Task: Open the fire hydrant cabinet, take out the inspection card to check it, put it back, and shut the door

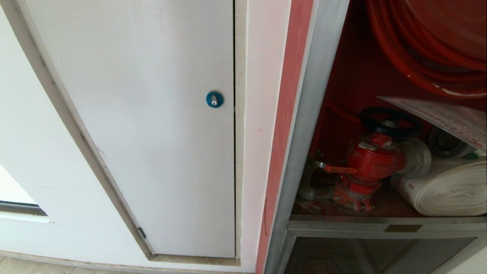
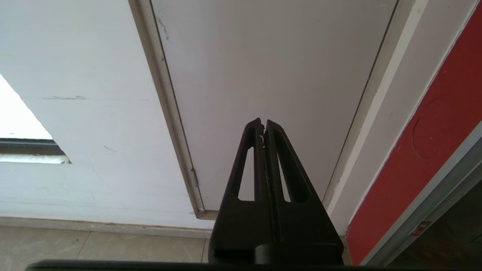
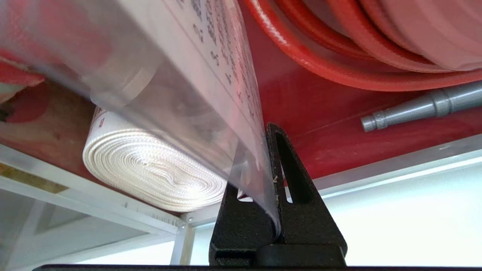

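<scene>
Holding: the right gripper has its jaws pressed together on the lower edge of the inspection card, whose clear sleeve fans up and away from the fingertips.
Card position: in the head view the inspection card hangs tilted inside the open fire hydrant cabinet, above the rolled white hose.
Beyond the gripper: the rolled white hose lies just past the card on the cabinet's floor; the red hose reel sits above, a grey nozzle to one side.
Further out: the red valve with its black handwheel stands beside the hose.
Step in hand: judging by the grip and the card's place, either the taking out or the putting back; which one I cannot tell.
Next move calls for: keeping the sleeve clear of the handwheel and reel.
Risk: the slick sleeve could slip from so thin a pinch.
Left gripper: fingers together, empty, parked before the white panel with the blue lock.
</scene>
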Robot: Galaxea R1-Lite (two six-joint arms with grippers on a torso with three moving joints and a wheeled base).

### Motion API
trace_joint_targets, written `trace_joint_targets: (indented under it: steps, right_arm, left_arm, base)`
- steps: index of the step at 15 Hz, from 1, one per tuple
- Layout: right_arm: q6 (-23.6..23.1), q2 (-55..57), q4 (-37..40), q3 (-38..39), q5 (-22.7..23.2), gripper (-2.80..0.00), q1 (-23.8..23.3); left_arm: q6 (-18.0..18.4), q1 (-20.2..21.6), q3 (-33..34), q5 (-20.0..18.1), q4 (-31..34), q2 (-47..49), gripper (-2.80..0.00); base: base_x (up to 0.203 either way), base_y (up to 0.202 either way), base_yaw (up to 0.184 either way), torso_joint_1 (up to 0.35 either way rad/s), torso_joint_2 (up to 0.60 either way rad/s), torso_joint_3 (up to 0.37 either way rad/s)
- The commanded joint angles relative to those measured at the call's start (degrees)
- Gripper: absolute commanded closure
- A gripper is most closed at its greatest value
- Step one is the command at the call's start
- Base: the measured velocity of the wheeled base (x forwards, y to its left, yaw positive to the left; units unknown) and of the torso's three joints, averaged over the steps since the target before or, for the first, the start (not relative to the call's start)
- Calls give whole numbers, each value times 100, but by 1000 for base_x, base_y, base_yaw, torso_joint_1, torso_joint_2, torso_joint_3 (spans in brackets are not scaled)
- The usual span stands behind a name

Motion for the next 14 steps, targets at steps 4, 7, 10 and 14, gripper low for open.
trace_joint_targets:
  steps: [4, 7, 10, 14]
  right_arm:
    - [229, -115, -13, 6, -1, 0, -1]
    - [352, -178, -12, 6, -1, 0, -1]
    - [455, -230, -4, 32, -1, 0, -1]
    - [832, -230, -4, 54, -1, 0, -1]
  left_arm:
    - [-1, 1, 114, 3, -4, 8, 0]
    - [-1, 1, 114, -5, -4, 8, 0]
    - [-1, 1, 114, 3, -4, 8, 0]
    - [-1, 1, 114, 3, -4, 8, 0]
  base:
    - [0, 0, 0, 0, 0, 0]
    - [0, 0, 0, 0, 0, 0]
    - [0, 0, 0, 0, 0, 0]
    - [0, 0, 0, 0, 0, 0]
